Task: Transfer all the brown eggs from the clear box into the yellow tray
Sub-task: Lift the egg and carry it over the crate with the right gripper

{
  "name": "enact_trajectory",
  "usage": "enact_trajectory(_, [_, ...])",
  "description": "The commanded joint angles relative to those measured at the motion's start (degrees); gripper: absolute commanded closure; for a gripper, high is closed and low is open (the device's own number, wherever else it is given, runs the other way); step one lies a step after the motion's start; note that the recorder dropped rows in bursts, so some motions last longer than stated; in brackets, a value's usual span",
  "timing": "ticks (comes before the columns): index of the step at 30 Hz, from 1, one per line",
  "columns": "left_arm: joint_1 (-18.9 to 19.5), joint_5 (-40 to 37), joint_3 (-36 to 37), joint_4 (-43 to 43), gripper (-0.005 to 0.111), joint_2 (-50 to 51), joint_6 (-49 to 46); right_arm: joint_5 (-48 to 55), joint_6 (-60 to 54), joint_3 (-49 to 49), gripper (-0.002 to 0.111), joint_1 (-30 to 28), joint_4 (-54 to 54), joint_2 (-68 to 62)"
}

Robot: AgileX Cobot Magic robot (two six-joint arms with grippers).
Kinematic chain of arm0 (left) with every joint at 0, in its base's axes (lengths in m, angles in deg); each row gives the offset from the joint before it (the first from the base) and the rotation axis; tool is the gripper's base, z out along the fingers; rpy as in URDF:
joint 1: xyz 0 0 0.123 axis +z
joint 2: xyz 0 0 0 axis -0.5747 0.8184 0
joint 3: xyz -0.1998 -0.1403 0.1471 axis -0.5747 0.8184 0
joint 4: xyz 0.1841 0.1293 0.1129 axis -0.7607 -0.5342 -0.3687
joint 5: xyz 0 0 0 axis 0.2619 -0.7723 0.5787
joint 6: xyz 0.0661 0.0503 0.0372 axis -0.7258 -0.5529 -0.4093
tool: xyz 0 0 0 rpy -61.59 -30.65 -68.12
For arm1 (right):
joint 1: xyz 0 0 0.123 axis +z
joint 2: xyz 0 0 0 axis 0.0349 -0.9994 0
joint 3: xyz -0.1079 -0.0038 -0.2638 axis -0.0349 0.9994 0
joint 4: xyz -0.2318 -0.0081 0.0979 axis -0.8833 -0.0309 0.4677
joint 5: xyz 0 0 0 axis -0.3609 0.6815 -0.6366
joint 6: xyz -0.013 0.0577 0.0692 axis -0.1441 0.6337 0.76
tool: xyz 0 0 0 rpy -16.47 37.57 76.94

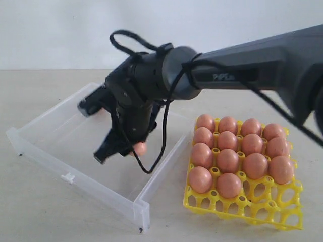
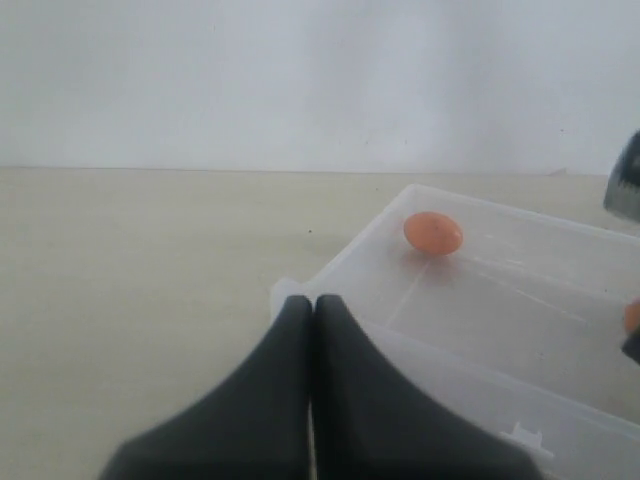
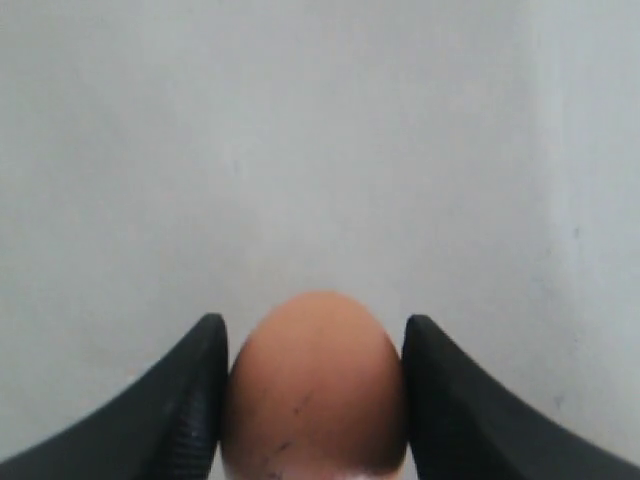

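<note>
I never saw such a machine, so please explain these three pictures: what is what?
The black shape is one arm of a two-armed robot. The wide picture comes from a camera off the arms; the other two from a camera on each wrist. On the table stand a clear box and a yellow tray holding many brown eggs. The right end effector is closed on one brown egg. The left end effector is shut, empty; its camera sees another egg loose in the box.

brown eggs mostly in yellow tray
</note>
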Motion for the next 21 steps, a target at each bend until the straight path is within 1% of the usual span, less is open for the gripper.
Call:
enact_trajectory(1, [-0.2, 0.0, -0.1, 0.3, 0.111, -0.2, 0.0, -12.8, -7.2, -0.3, 0.109, -0.1, 13.5, 9.1])
enact_trajectory(5, [-0.2, 0.0, -0.1, 0.3, 0.111, -0.2, 0.0, -20.3, -24.2, -0.3, 0.109, 0.0, 32.1, 14.0])
enact_trajectory(8, [-0.2, 0.0, -0.1, 0.3, 0.111, -0.2, 0.0, -23.2, -39.9, 0.0, 0.109, 0.0, 48.9, 17.5])
enact_trajectory(10, [-0.2, 0.0, -0.1, 0.3, 0.111, -0.2, 0.0, -24.7, -52.9, 1.7, 0.109, 0.0, 61.3, 19.7])
enact_trajectory(11, [-0.2, 0.0, -0.1, 0.3, 0.111, -0.2, 0.0, -25.1, -61.8, 3.5, 0.109, 0.0, 69.8, 21.1])
enact_trajectory(13, [-0.2, 0.0, -0.1, 0.3, 0.111, -0.2, 0.0, -24.4, -81.3, 8.7, 0.109, 0.0, 90.9, 23.8])
enact_trajectory(14, [-0.2, 0.0, -0.1, 0.3, 0.111, -0.2, 0.0, -22.4, -93.5, 12.1, 0.109, -0.2, 102.4, 25.5])
enact_trajectory(15, [-0.2, 0.0, -0.1, 0.3, 0.111, -0.2, 0.0, -18.4, -107.3, 16.2, 0.109, -0.9, 110.6, 27.2])
enact_trajectory(16, [-0.2, 0.0, -0.1, 0.3, 0.111, -0.2, 0.0, -13.6, -110.3, 19.2, 0.109, -1.8, 110.6, 28.5])
enact_trajectory(19, [-0.2, 0.0, -0.1, 0.3, 0.111, -0.2, 0.0, 1.7, -109.7, 29.6, 0.109, -7.9, 110.6, 31.9])
enact_trajectory(20, [-0.2, 0.0, -0.1, 0.3, 0.111, -0.2, 0.0, 7.4, -109.2, 36.0, 0.109, -13.8, 110.6, 33.8])
enact_trajectory(21, [-0.2, 0.0, -0.1, 0.3, 0.111, -0.2, 0.0, 8.0, -108.9, 39.2, 0.109, -17.2, 110.6, 34.6])
